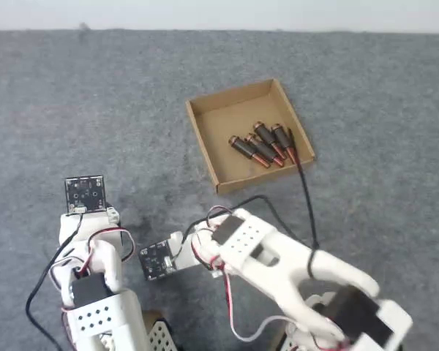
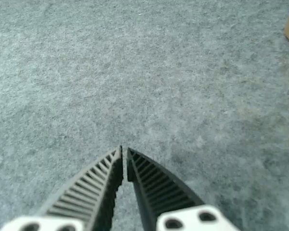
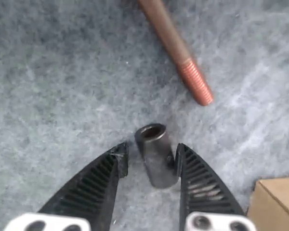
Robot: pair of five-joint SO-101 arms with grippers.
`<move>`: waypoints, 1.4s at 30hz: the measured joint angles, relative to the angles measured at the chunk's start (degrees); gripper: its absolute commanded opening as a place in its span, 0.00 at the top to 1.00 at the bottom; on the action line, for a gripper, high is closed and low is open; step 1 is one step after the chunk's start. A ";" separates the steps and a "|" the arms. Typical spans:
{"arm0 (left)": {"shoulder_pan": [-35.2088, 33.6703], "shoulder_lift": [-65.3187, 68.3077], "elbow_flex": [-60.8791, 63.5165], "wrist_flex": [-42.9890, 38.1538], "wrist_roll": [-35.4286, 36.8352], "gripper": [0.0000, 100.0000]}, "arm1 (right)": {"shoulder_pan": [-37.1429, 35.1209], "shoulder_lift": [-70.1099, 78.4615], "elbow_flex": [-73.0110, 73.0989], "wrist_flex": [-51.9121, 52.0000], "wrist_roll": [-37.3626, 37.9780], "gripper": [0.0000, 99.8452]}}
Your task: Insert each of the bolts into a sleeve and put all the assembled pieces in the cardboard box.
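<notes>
The whole table is covered in a grey, fuzzy felt (image 2: pixel 135 72). On it, between the ribbed black fingers (image 3: pixel 98 185) of the right gripper (image 3: pixel 151 149), lies a short dark metal sleeve (image 3: pixel 156 156), a smooth tube with its hollow mouth pointing away from the wrist. The jaws stand spread on either side of it; it sits hard against one finger, with a gap to the other, so it is straddled rather than clamped. Just beyond it lies a coppery bolt (image 3: pixel 176 50), a smooth shank ending in a brighter threaded tip, its head cut off at the frame edge.

The left gripper (image 2: pixel 124 153) hangs over bare felt with its toothed jaws pressed together on nothing.

The shallow, square cardboard box (image 1: pixel 230 121) sits further back on the table, holding four assembled pieces (image 1: pixel 262 146) side by side, dark sleeves with copper ends poking out. A black cable (image 1: pixel 306 197) drapes over its near corner. From above, the white right arm (image 1: pixel 278 263) hides the loose sleeve and bolt.
</notes>
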 measured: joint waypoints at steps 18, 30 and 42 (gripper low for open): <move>0.00 0.00 0.00 0.00 0.00 0.99 | 4.40 6.15 -2.46 -4.66 -4.84 0.99; 0.00 0.00 0.00 0.00 0.00 0.99 | 22.59 -5.27 -6.07 1.23 -39.47 0.99; 0.00 0.00 0.00 0.00 0.00 0.99 | 40.62 -20.31 4.57 5.54 -59.25 0.99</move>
